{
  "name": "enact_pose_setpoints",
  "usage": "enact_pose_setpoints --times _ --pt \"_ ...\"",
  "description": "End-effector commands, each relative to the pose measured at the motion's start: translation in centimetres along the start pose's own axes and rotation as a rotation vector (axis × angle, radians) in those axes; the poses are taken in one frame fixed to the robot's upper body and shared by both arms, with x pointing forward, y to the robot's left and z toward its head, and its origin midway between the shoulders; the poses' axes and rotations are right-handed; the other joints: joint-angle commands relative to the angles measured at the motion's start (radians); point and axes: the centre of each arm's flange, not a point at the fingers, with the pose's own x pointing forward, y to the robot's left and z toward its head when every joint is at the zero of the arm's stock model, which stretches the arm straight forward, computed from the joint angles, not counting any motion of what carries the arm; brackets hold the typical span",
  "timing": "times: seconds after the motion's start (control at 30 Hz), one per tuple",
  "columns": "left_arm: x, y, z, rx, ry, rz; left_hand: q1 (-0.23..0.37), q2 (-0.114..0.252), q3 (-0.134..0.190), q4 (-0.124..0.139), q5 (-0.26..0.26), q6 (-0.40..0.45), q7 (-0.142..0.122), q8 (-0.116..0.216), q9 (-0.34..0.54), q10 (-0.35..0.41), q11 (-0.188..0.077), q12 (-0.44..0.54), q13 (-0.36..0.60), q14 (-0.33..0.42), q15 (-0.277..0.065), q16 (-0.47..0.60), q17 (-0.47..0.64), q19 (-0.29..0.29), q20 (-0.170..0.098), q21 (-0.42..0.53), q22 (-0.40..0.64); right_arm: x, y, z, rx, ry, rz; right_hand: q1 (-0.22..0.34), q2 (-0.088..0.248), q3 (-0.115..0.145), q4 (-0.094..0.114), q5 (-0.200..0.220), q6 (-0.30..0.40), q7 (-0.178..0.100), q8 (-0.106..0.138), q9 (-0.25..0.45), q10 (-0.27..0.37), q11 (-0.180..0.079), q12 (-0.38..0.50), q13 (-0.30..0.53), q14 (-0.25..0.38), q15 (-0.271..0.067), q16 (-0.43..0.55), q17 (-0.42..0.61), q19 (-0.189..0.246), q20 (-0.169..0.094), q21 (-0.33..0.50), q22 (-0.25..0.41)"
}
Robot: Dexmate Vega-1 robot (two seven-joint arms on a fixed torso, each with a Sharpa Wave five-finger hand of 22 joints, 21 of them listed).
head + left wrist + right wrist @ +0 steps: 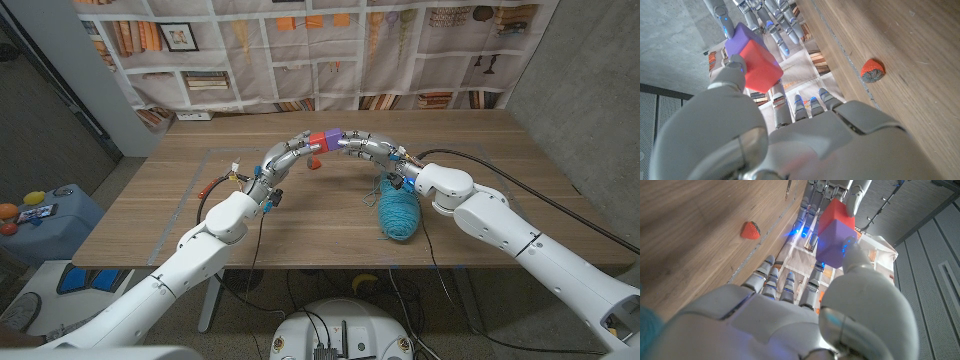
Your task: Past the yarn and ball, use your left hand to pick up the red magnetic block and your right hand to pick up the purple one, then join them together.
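Above the back middle of the table, the red block [318, 139] and the purple block [335, 138] sit face to face, touching. My left hand [288, 153] pinches the red block [760, 65] between thumb and fingers. From the other side my right hand [369, 147] pinches the purple block [836, 241]. In the left wrist view the purple block [742, 36] sits against the red one, with the right hand's fingers [771, 15] beyond it. In the right wrist view the red block [836, 214] lies past the purple one. The teal yarn [398, 212] lies under my right forearm. A small red ball [313, 162] rests on the table below the blocks.
The ball [872, 70] [751, 230] lies on bare wood near the table's [200, 215] middle. A printed bookshelf backdrop [320, 50] hangs behind the table. Black cables [520, 180] trail along my right arm. A blue box [50, 215] stands on the floor at the left.
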Motion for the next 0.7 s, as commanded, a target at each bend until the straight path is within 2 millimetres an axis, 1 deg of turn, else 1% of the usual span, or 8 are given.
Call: enact_pose_setpoints --times 0.03,0.17,0.37,0.7 --pt "0.19 0.21 0.0 -0.004 0.002 -0.022 -0.003 -0.011 -0.004 -0.001 -0.001 -0.017 0.007 -0.001 0.001 -0.002 0.024 -0.002 0.002 -0.018 0.009 0.0 0.001 -0.011 0.005 -0.001 0.005 0.01 -0.13 0.03 0.001 -0.005 -0.008 0.012 -0.001 -0.003 0.001 0.007 0.034 -0.026 0.008 0.003 0.007 -0.004 0.005 0.004 0.002 -0.002 0.002 0.005 0.011 -0.002 0.004 0.002" --pt "0.22 0.35 0.06 -0.002 0.0 -0.031 -0.008 -0.022 -0.009 -0.004 -0.004 -0.033 0.007 0.001 0.0 -0.009 0.036 -0.002 0.002 -0.026 0.013 0.0 0.002 -0.018 0.009 -0.002 0.005 0.06 -0.14 0.04 0.0 -0.006 -0.01 0.014 0.0 -0.004 0.001 0.007 0.035 -0.025 0.008 0.003 0.007 -0.003 0.005 0.004 0.002 -0.002 0.003 0.006 0.011 -0.001 0.004 0.002" --pt "0.04 0.49 0.12 -0.003 0.001 -0.037 -0.011 -0.028 -0.011 -0.005 -0.007 -0.058 0.016 0.002 -0.001 -0.022 0.05 -0.003 0.002 -0.039 0.026 -0.001 0.002 -0.027 0.015 -0.003 0.005 0.06 -0.21 -0.04 0.008 -0.006 -0.012 0.015 0.001 -0.004 0.001 0.007 0.037 -0.026 0.008 0.002 0.008 -0.003 0.005 0.004 0.002 -0.002 0.003 0.006 0.011 -0.001 0.004 0.002" --pt "-0.39 0.69 0.33 0.0 -0.004 -0.049 -0.014 -0.047 -0.018 -0.008 -0.013 -0.085 0.019 0.003 -0.002 -0.042 0.063 -0.005 0.002 -0.058 0.032 -0.002 0.002 -0.04 0.02 -0.004 0.006 -0.07 -0.29 -0.14 0.002 0.003 -0.015 0.016 0.004 -0.005 0.002 0.007 0.035 -0.028 0.008 0.001 0.008 -0.005 0.005 0.004 0.002 -0.001 0.003 0.007 0.012 0.0 0.004 0.002"
